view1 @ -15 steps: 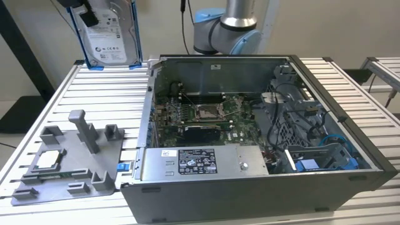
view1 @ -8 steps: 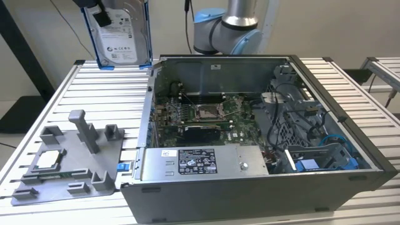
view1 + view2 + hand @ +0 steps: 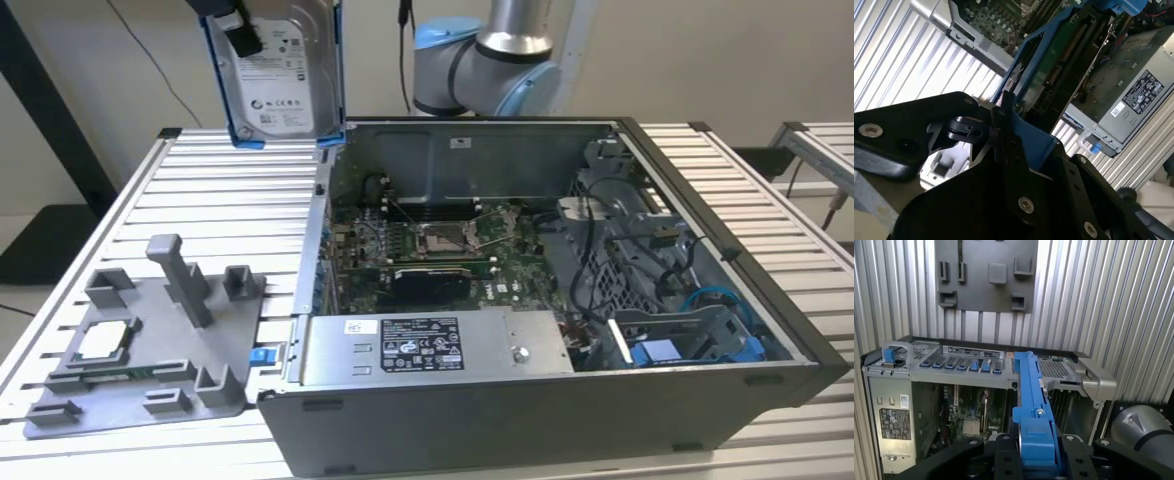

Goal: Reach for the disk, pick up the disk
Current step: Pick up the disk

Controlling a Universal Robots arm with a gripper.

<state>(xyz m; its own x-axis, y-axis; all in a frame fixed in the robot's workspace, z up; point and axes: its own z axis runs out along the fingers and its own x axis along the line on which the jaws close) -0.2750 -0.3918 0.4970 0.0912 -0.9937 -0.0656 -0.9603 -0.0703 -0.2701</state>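
Note:
The disk (image 3: 283, 80) hangs upright in the air above the far corner of the open computer case, at the exterior view's upper left. Its white label faces the exterior camera and its blue bracket runs along both long edges. My gripper (image 3: 247, 30) is shut on the disk's upper part. In the first wrist view the blue bracket (image 3: 1031, 400) runs edge-on out of the black gripper (image 3: 1036, 452). The second wrist view shows the disk's green board side (image 3: 1056, 62) and blue frame, clamped by a black finger (image 3: 1004, 120).
The open computer case (image 3: 801, 345) lies on the slatted metal table (image 3: 160, 200), with motherboard (image 3: 441, 240) and power supply (image 3: 427, 345) exposed. A grey fixture plate (image 3: 147, 340) carrying a small silver chip (image 3: 107, 345) lies at the exterior view's left. The arm's base (image 3: 494, 70) stands behind the case.

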